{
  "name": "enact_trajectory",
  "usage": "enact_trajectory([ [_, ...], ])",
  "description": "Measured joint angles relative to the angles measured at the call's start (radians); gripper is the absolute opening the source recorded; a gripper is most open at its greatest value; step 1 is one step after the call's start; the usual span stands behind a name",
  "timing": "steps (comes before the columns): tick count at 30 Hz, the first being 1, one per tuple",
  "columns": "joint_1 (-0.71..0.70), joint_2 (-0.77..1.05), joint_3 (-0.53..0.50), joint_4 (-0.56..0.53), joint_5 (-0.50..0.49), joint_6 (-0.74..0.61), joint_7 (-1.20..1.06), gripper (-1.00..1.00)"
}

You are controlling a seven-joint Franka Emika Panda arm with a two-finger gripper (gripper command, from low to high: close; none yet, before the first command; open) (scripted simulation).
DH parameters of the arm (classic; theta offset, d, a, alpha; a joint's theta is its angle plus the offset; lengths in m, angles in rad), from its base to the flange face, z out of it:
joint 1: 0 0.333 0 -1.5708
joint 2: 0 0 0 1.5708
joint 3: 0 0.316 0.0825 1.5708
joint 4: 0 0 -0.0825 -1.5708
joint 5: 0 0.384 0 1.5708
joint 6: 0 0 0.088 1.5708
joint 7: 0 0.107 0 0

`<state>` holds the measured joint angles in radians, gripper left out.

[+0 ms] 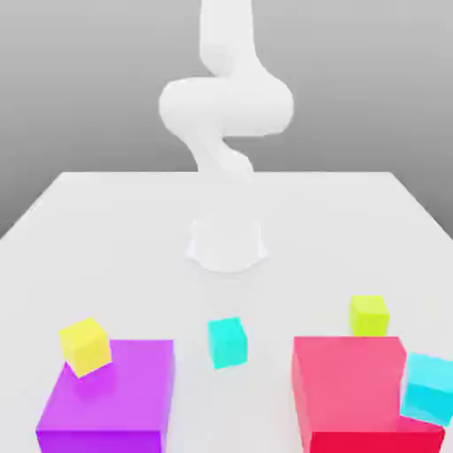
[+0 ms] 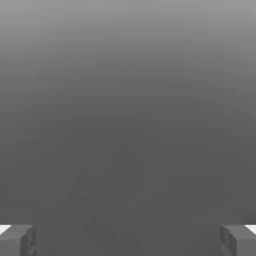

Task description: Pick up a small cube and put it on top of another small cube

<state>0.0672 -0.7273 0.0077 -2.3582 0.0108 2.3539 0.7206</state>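
The small plain lime cube point(image 1: 369, 315) sits on the white bench point(image 1: 106, 230) just behind the big red block point(image 1: 358, 389), touching or nearly touching its back edge, toward the exterior view's right. It is well apart from the jaws point(image 2: 128, 240), which stand released and wide with nothing between them; in the hand view their two grey fingertips point(image 2: 19, 240) show at opposite edges, with only plain grey background in the gap. A small cyan cube point(image 1: 429, 387) rests on top of the red block's edge at the exterior view's right. Another small cyan cube point(image 1: 227, 342) rests on the bench between the red block and a big purple block point(image 1: 111, 403). A small, warmer yellow cube point(image 1: 85, 344) rests tilted on the purple block's back corner, at the exterior view's left. The white robot arm point(image 1: 226, 106) rises from its base point(image 1: 227, 243) at the bench's middle, behind all the blocks.
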Motion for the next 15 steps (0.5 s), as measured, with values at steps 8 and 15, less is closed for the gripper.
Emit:
enact_trajectory([
  [8,0.248,0.282,0.043,-0.21,0.035,0.201,-0.296,0.0],
  [15,0.439,0.536,0.121,-0.396,0.051,0.382,-0.549,0.0],
])
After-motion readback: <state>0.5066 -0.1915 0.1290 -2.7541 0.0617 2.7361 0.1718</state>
